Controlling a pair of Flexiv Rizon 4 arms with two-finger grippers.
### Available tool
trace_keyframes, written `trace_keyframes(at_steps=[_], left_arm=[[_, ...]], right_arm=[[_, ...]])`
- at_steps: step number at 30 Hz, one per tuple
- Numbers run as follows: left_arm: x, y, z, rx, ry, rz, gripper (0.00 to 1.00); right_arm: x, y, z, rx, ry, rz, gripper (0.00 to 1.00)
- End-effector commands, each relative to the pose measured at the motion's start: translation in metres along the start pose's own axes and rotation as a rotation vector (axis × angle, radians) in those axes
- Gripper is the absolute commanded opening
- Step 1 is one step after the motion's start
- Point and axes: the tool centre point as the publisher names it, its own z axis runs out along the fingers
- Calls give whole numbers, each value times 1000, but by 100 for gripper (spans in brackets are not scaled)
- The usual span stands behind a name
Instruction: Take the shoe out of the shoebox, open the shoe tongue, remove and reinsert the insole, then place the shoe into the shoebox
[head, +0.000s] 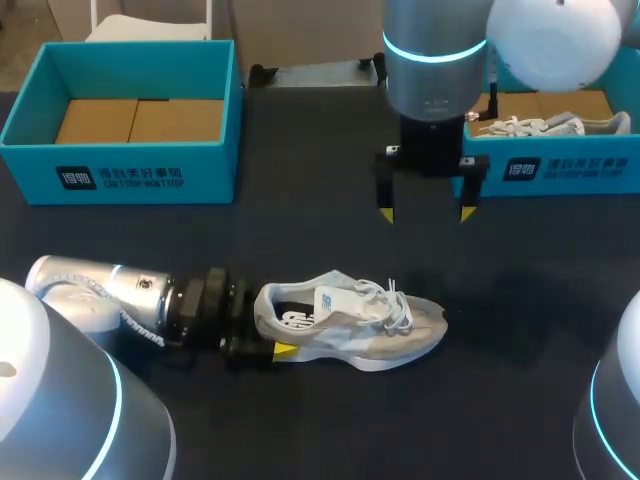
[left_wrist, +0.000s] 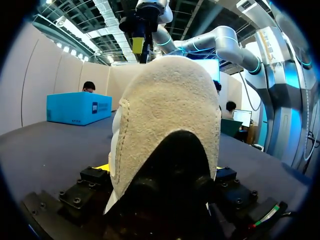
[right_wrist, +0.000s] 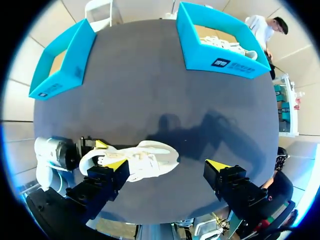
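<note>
Shoe (head: 350, 325) is already out, lying upright on the table (head: 300, 230) at lower middle of the head view, toe pointing right. Left jaws are gripping its heel from both sides. Right jaws are hanging open at upper middle, holding nothing, well apart from the shoe. First step is looking done. The tongue is not looking pulled open, and an insole seems to be sitting inside. Tongue, insole and return to a shoebox (head: 150, 170) are looking outstanding.
</note>
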Motion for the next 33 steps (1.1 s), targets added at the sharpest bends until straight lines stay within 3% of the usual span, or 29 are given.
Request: trace_keyframes(at_steps=[1, 7, 11, 22, 27, 33], left_arm=[[1, 0, 0, 1, -3, 1, 0], [1, 0, 0, 1, -3, 1, 0], [1, 0, 0, 1, -3, 1, 0], [1, 0, 0, 1, -3, 1, 0], [1, 0, 0, 1, -3, 1, 0], [1, 0, 0, 1, -3, 1, 0]], right_arm=[[20, -11, 11, -22, -13, -1, 100], [53, -38, 21, -45, -52, -38, 100], [66, -52, 23, -28, -39, -32, 100], [66, -52, 23, -28, -39, -32, 100], [100, -65, 31, -47, -132, -23, 100], [119, -74, 39, -50, -197, 10, 100]])
